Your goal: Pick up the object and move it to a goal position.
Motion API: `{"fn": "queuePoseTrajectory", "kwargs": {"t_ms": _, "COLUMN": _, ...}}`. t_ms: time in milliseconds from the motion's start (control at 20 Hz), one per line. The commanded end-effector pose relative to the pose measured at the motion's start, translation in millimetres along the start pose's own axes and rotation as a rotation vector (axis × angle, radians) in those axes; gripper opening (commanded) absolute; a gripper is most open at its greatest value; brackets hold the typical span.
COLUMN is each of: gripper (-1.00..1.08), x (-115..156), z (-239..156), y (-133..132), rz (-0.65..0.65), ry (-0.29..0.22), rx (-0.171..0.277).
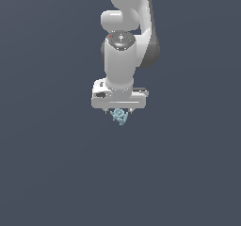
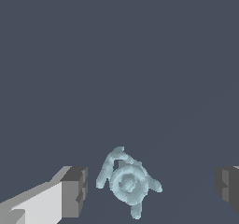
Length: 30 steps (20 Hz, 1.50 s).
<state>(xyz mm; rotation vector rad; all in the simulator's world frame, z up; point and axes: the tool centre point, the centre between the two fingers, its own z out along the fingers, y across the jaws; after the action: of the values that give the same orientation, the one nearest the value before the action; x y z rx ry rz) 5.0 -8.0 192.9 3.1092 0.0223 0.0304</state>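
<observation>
Jaws stand spread wide on my gripper (image 2: 149, 190), grasping nothing. Between the two dark pads (image 2: 74, 190) lies the object (image 2: 127, 183), clear of both: a pale cyan-blue knobby piece, a round ringed hub with stubby prongs. From the exterior view it (image 1: 119, 116) sits at six o'clock beneath the white hand, on the worktop (image 1: 47, 173).

1. This is a bare simulated scene, not a room of any real kind: a flat, uniform dark slate-grey backdrop (image 1: 47, 173) fills both views.
2. The smooth, glossy white jointed robot arm (image 1: 121, 55) looks computer-rendered, with clean untextured surfaces.
3. No walls or furniture mark out a place.
</observation>
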Motion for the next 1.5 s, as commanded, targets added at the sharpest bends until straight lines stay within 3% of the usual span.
{"fn": "queuePoseTrajectory", "kwargs": {"t_ms": 0, "gripper": 1.00, "x": 0.0, "z": 0.0, "y": 0.0, "rz": 0.000, "ry": 0.000, "rx": 0.000}}
{"fn": "queuePoseTrajectory", "kwargs": {"t_ms": 900, "gripper": 1.00, "x": -3.3, "z": 0.5, "y": 8.6, "rz": -0.049, "ry": -0.016, "rx": -0.006}}
{"fn": "queuePoseTrajectory", "kwargs": {"t_ms": 1450, "gripper": 1.00, "x": -15.5, "z": 17.6, "y": 7.5, "rz": -0.207, "ry": -0.018, "rx": 0.002}}
